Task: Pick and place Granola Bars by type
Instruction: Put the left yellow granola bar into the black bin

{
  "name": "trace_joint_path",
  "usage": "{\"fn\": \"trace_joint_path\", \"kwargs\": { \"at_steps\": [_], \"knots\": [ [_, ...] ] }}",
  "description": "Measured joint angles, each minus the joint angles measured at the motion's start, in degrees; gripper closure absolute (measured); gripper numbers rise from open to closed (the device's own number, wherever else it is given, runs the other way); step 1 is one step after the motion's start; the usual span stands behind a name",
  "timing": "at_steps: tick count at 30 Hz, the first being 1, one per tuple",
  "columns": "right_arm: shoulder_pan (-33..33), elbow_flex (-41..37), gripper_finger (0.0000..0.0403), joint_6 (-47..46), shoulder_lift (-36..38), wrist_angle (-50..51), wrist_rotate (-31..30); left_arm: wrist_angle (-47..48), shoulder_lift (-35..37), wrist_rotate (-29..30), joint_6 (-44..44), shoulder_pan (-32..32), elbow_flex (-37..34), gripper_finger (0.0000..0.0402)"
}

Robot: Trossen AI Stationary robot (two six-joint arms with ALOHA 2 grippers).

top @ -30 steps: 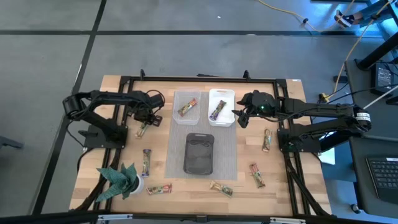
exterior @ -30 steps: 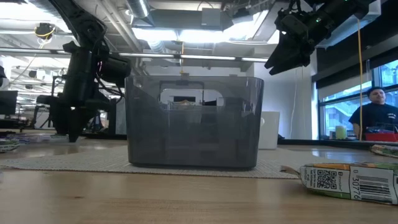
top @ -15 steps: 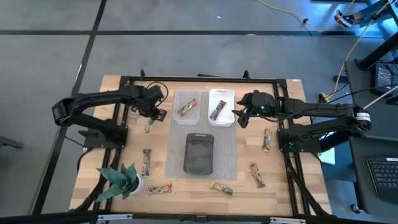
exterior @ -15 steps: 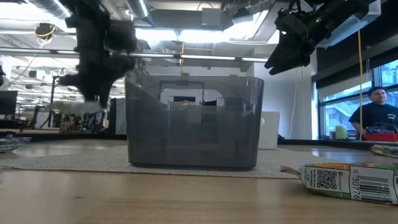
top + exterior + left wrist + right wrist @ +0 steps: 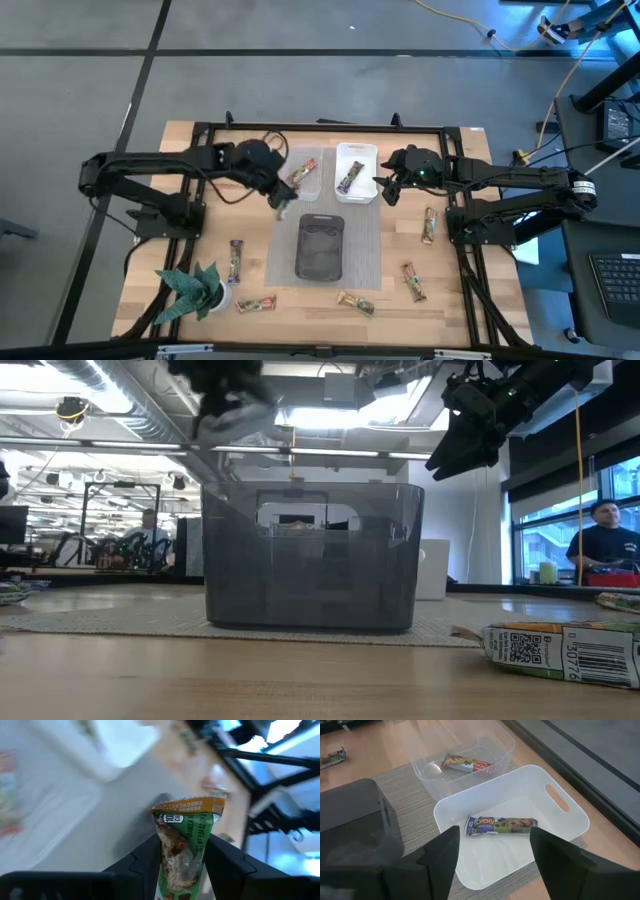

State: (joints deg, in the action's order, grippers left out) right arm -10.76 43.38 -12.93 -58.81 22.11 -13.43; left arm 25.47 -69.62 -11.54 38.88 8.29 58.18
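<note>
My left gripper [image 5: 281, 198] hangs over the woven mat between the clear tray [image 5: 300, 186] and the dark tray [image 5: 320, 262], shut on a green granola bar with an orange end [image 5: 186, 827]. My right gripper [image 5: 386, 190] waits open in the air over the white tray [image 5: 570, 827], which holds a blue-purple and green bar [image 5: 500, 825]. A red and green bar [image 5: 467, 765] lies flat in the clear tray. Other bars lie flat on the table at its near left [image 5: 236, 260] and near right [image 5: 412, 282]. My left gripper holds the green bar pinched between its two fingers [image 5: 150, 857], which close on the bar's lower half [image 5: 181, 862]. The orange end [image 5: 190, 805] sticks out past the fingertips. The bar is lifted clear of the table.
A green artificial plant [image 5: 195, 290] stands at the near left corner. More bars lie near the front edge [image 5: 257, 303] [image 5: 356, 302] and on the right side [image 5: 430, 224]. A black frame runs round the table. A person [image 5: 605, 545] sits in the room beyond.
My left gripper has lifted the green bar off the table left of the clear tray. It has carried the bar up and toward the table's right, to above the mat by the dark tray. The bar is now clear of the table.
</note>
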Motion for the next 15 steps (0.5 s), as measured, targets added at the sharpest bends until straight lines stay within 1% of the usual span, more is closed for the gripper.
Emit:
{"fn": "trace_joint_path", "kwargs": {
  "at_steps": [2, 4, 5, 9, 15],
  "knots": [
    [0.0, 0.0, 0.0157, 0.0, 0.0, 0.0, 0.0, -3.8, -2.7, 0.0, -0.6, -2.8, 1.1, 0.0268],
    [0.0, 0.0, 0.0157, 0.0, 0.0, 0.0, 0.0, -4.3, -6.1, 0.6, -0.7, -5.4, 3.2, 0.0268],
    [0.0, 0.0, 0.0157, 0.0, 0.0, 0.0, 0.0, -4.3, -8.1, 1.8, -0.7, -6.6, 4.5, 0.0268],
    [0.0, 0.0, 0.0157, 0.0, 0.0, 0.1, 0.0, -1.4, -15.9, 6.8, 0.0, -9.7, 10.2, 0.0268],
    [0.0, 0.0, 0.0157, 0.9, 0.0, 0.4, 0.0, 4.7, -26.4, 9.3, 2.3, -12.0, 18.1, 0.0268]
  ]
}}
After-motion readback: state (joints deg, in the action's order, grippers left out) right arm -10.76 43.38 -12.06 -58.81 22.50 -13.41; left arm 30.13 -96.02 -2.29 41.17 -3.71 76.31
